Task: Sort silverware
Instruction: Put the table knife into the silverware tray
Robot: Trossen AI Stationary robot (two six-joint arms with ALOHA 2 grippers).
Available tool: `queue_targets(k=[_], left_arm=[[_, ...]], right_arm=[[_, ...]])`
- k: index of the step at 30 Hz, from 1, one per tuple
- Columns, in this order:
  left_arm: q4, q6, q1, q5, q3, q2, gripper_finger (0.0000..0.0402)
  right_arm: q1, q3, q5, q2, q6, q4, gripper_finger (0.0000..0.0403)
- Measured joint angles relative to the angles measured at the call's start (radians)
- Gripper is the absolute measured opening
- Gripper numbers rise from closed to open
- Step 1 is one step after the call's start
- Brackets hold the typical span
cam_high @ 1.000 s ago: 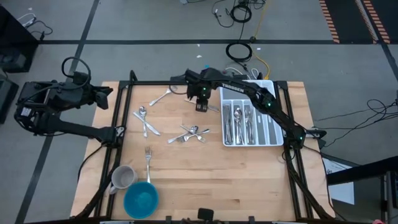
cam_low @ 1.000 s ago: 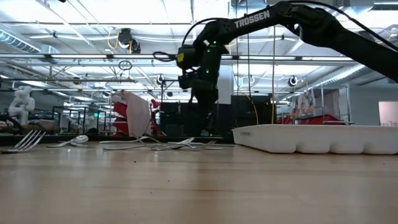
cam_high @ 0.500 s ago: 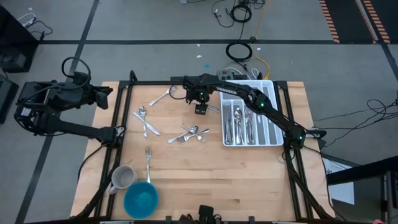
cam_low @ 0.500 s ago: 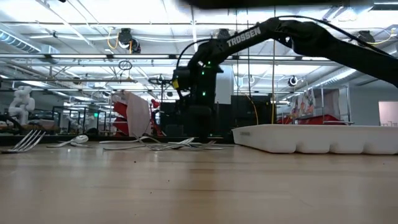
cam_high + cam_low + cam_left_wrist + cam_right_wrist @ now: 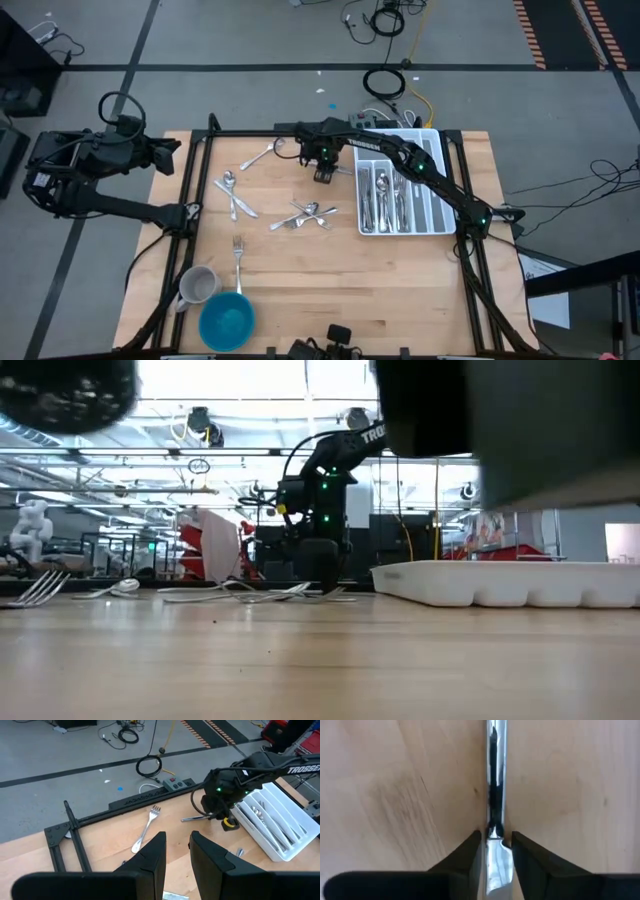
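Right gripper (image 5: 495, 851) straddles a knife (image 5: 495, 780) on the worktop (image 5: 395, 795).
Jaws are closing on its handle; lift level, grip centred between them.

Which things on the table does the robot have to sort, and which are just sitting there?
To sort:
- knife between the right gripper fingers, on the wood
- fork near the far edge
- crossed silverware pile mid-table
- spoon and knife pair
- lone fork

Just sitting there:
- grey mug
- blue bowl
- pieces already in the white organiser tray
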Motion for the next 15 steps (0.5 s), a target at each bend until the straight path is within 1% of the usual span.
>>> queue_targets(k=[5, 11, 15], left_arm=[[0.0, 0.006, 0.0, -0.008, 0.0, 0.0, 0.009], [0.0, 0.001, 0.0, -0.008, 0.0, 0.0, 0.009], [0.0, 0.001, 0.0, -0.008, 0.0, 0.0, 0.009]], right_arm=[[0.001, 0.0, 0.015, 0.0, -0.025, -0.012, 0.0088], [0.015, 0.0, 0.092, 0.0, -0.143, -0.031, 0.0072], [0.011, 0.0, 0.091, 0.0, -0.21, -0.035, 0.0064]])
